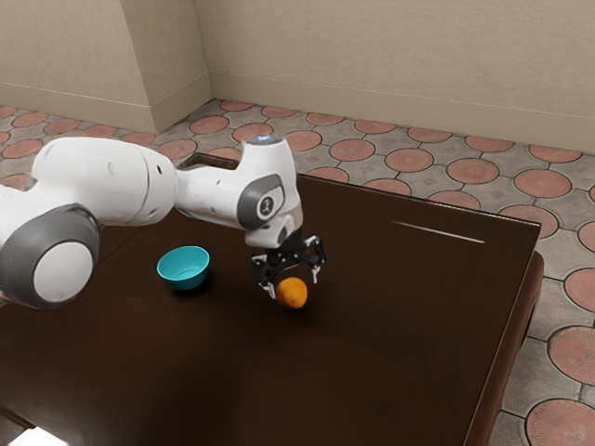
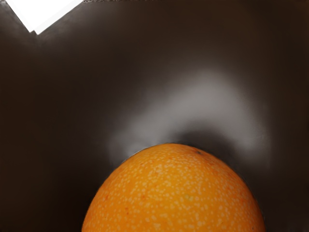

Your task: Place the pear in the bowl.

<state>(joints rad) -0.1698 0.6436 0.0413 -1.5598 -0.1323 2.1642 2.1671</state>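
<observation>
Near the middle of the exterior view, my gripper (image 1: 293,286) points down with its fingers on two sides of a round orange fruit (image 1: 292,294), shut on it. The fruit is held low over the dark table, a faint shadow beneath it. I cannot make out a pear shape. In the wrist view the speckled orange fruit (image 2: 174,193) bulges up from the lower edge, under the hand. A teal bowl (image 1: 184,273) stands upright on the table, apart from the gripper, toward the exterior view's left. Its visible inside holds nothing.
The dark brown table (image 1: 390,344) has a raised edge along its far side. A white object (image 1: 39,437) lies at the exterior view's lower left corner, and a white shape (image 2: 43,12) shows in a corner of the wrist view.
</observation>
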